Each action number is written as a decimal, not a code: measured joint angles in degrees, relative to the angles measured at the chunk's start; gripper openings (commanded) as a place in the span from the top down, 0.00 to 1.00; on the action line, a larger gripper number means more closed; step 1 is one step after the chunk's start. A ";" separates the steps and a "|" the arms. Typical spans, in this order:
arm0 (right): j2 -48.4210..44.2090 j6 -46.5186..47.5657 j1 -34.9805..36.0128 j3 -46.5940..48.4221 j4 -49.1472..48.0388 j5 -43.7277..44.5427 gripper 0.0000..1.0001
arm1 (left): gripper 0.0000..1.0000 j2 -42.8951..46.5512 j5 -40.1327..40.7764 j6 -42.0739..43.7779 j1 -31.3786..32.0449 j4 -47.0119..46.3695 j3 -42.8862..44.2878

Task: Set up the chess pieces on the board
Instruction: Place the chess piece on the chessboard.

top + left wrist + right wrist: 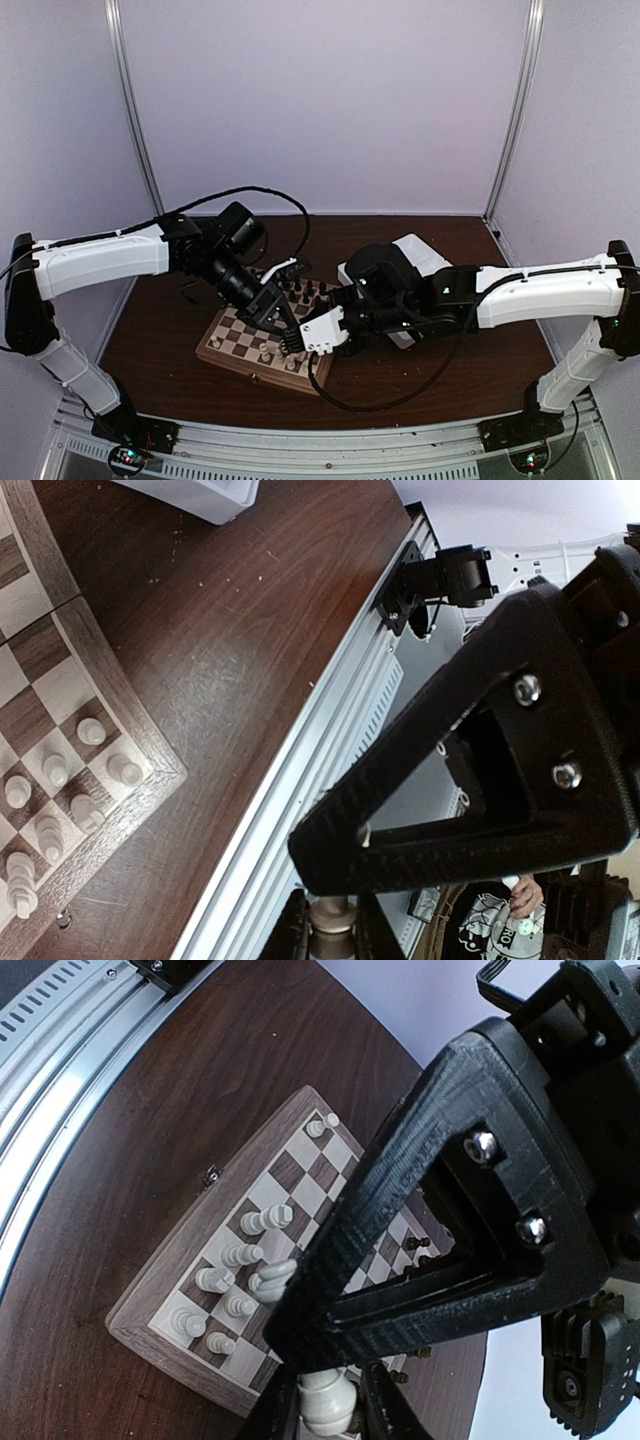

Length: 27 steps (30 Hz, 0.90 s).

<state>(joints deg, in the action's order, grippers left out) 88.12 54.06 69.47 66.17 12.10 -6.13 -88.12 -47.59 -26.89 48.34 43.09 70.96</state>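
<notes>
The wooden board (222, 352) lies left of centre on the dark table, with cream chess pieces (268, 352) along its near edge. The right wrist view shows that row of cream chess pieces (243, 1254) at the board's (150, 1312) near rim. The left wrist view shows more chess pieces (55, 770) by the board's corner (120, 695). My left gripper (276, 312) hangs over the board's right part. In its own view this left gripper (332, 935) is shut on a tan-looking piece. Beside it, my right gripper (296, 340) (328, 1405) is shut on a cream piece.
Dark chess figures (305, 290) (415, 1243) stand at the board's far side. A white tray (420, 252) (200, 492) lies right of the board, partly under the right arm. An aluminium rail (300, 780) (60, 1050) runs along the table's near edge. The two wrists sit close together.
</notes>
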 measured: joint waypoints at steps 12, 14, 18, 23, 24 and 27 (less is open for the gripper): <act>0.15 -1.88 0.04 0.22 0.98 1.20 0.83 | 0.59 0.52 1.18 -0.26 0.00 -1.64 -0.04; 0.33 -2.89 0.07 0.22 1.03 1.31 0.83 | 0.49 1.60 2.45 -0.55 0.00 -2.71 -0.26; 0.37 -5.29 0.04 0.22 0.74 1.31 0.83 | 0.46 5.81 5.70 -1.07 -0.02 -5.01 -1.90; 0.37 -9.42 0.04 -0.13 -1.55 1.03 0.84 | 0.46 11.34 9.55 -1.79 -1.31 -7.85 -4.74; 0.35 -10.54 0.04 -0.55 -2.47 0.90 0.84 | 0.45 12.57 10.54 -2.01 -1.70 -8.70 -5.79; 0.31 -13.86 0.02 -1.73 -4.57 0.31 0.83 | 0.44 16.63 13.64 -2.71 -2.51 -11.56 -9.62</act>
<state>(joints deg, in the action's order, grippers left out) 88.42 40.21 69.49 64.45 7.53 -5.82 -71.48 -33.95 -29.61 45.82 31.53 61.34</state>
